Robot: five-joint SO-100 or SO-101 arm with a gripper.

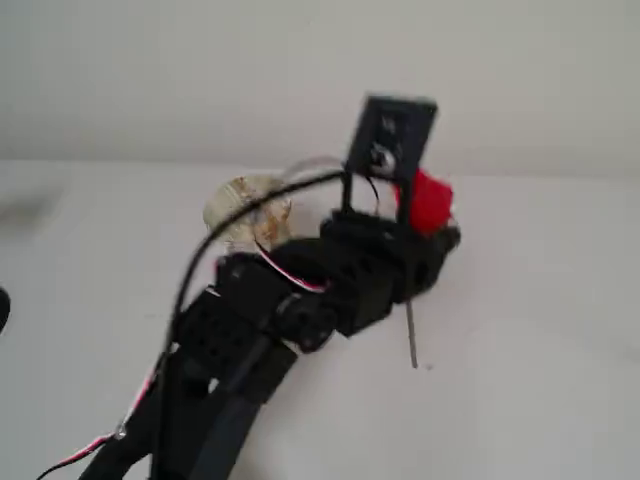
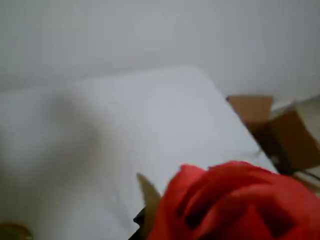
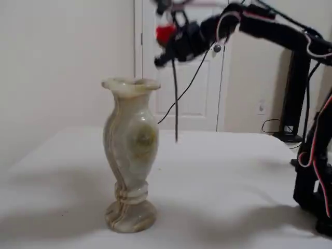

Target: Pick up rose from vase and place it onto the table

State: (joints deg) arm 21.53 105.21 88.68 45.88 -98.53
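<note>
Item, rose [image 3: 166, 33]: we are seeing it clear of the vase [image 3: 129, 155], hanging in the air with its stem pointing down, bloom uppermost. Item, fingers [image 3: 167, 52]: closed on the stem just under the red bloom. Item, vase: standing upright on the white desk [image 3: 223, 181], beside and below the rose.

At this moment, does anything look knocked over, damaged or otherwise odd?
Nothing stands out. The vase stands upright and whole on the table; the rose hangs in the pincer, stem clear of the rim.
</note>
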